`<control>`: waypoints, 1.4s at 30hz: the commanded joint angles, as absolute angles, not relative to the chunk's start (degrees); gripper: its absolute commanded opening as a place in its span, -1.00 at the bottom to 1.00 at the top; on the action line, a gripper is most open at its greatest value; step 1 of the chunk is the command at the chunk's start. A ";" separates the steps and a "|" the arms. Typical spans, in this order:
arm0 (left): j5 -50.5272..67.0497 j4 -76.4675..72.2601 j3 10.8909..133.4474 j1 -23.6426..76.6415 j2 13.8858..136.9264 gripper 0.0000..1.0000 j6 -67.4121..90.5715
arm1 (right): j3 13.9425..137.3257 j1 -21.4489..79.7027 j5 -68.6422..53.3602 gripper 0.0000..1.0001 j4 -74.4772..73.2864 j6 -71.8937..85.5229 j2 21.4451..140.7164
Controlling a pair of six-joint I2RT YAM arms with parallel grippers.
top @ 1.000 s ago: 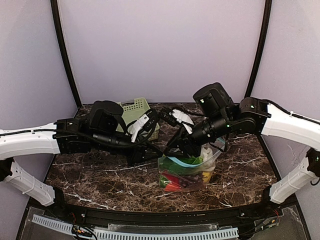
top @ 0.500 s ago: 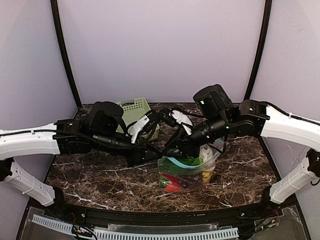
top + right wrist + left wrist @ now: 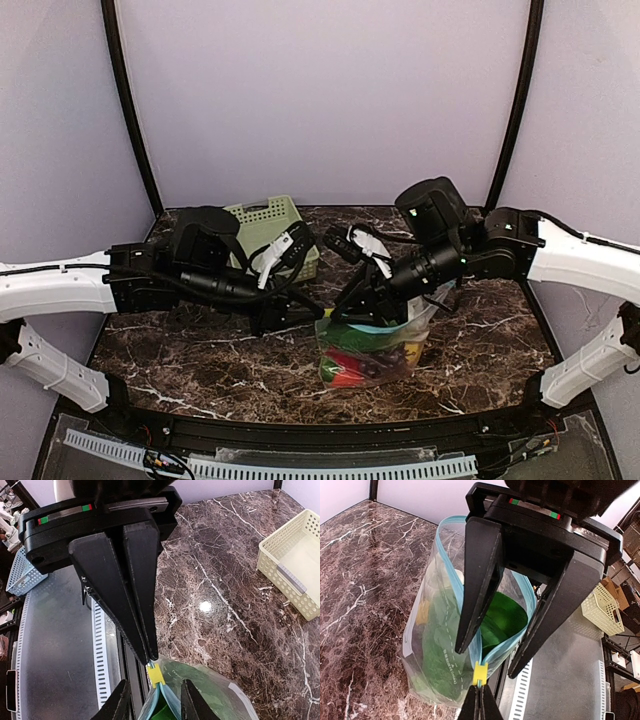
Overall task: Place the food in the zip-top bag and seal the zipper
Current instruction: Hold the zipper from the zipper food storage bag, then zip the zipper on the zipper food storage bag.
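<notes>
The zip-top bag [image 3: 375, 345] stands on the marble table, its mouth open. Inside are green bok choy [image 3: 502, 620], red chilli peppers [image 3: 345, 366] and a yellow lemon [image 3: 412, 352]. The light blue zipper [image 3: 510, 641] ends at a yellow slider [image 3: 480, 673], which also shows in the right wrist view [image 3: 155, 674]. My left gripper [image 3: 480, 689] is shut on the bag's edge just beyond the slider. My right gripper [image 3: 154, 684] is open, one finger on each side of the strip right behind the slider. In the top view both grippers meet at the bag's left end.
The pale green slotted basket [image 3: 270, 222] stands at the back, behind my left arm, and shows in the right wrist view [image 3: 295, 570]. The table's front edge with a slotted white rail [image 3: 260, 465] lies just in front of the bag.
My right gripper has moved slightly right and down along the bag's mouth away from the slider end. My left arm has shifted slightly left, still holding the bag's end.
</notes>
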State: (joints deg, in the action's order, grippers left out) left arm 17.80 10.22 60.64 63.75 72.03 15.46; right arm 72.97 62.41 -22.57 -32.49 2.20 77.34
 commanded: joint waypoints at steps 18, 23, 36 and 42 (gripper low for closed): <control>20.97 5.12 59.81 63.20 69.48 -0.99 15.93 | 72.95 61.96 -28.09 -0.66 -28.69 2.10 79.57; 20.34 4.87 59.37 63.16 68.74 -0.99 15.97 | 72.68 61.96 -28.65 -0.81 -28.61 1.92 79.80; 18.10 6.05 57.64 61.89 66.18 -0.99 16.15 | 71.69 61.83 -26.40 -1.00 -29.97 1.51 76.72; 17.30 7.83 57.56 61.31 65.77 -0.99 15.91 | 72.23 61.61 -24.57 -1.00 -31.82 1.08 75.05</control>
State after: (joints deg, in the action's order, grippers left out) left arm 19.00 6.85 58.02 62.52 68.99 15.86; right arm 72.49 62.08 -26.55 -27.86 1.89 77.97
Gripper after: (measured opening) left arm 0.007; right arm 0.038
